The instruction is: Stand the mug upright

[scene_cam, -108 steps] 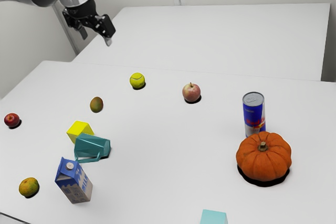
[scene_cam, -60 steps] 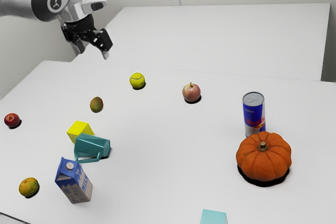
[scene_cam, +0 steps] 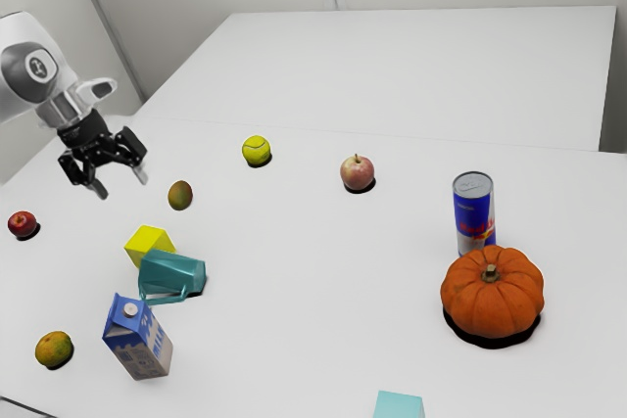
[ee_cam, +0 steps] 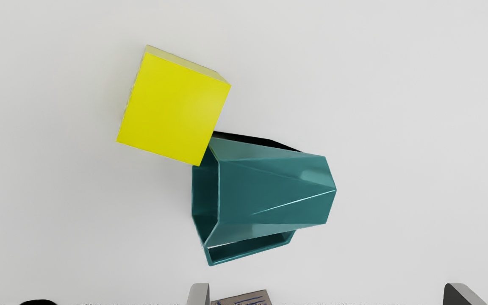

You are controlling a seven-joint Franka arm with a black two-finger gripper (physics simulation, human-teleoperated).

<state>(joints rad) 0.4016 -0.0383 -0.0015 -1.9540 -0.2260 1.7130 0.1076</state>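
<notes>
The gripper (scene_cam: 120, 188) hangs in the air at the exterior view's left, above and behind the mug, its fingers spread and nothing between them. In the wrist view the gripper (ee_cam: 326, 294) shows two widely separated fingertips. On its side on the table lies the teal mug (scene_cam: 172, 273), its closed base toward the exterior view's right and its handle toward the milk carton. The wrist view has the mug (ee_cam: 269, 190) with its mouth beside the yellow block (ee_cam: 174, 110), whose corner overlaps the rim; whether they touch I cannot tell.
Close to the mug stand the yellow block (scene_cam: 149, 245) and a milk carton (scene_cam: 139, 338). A mango (scene_cam: 180, 195), a red apple (scene_cam: 23, 224) and an orange (scene_cam: 54, 348) lie around them. Farther off are a tennis ball (scene_cam: 257, 151), another apple (scene_cam: 358, 172), a can (scene_cam: 474, 212) and a pumpkin (scene_cam: 492, 293).
My hand has come down and moved toward the exterior view's left, tilting as it went. The mug and the other objects have stayed where they were.
</notes>
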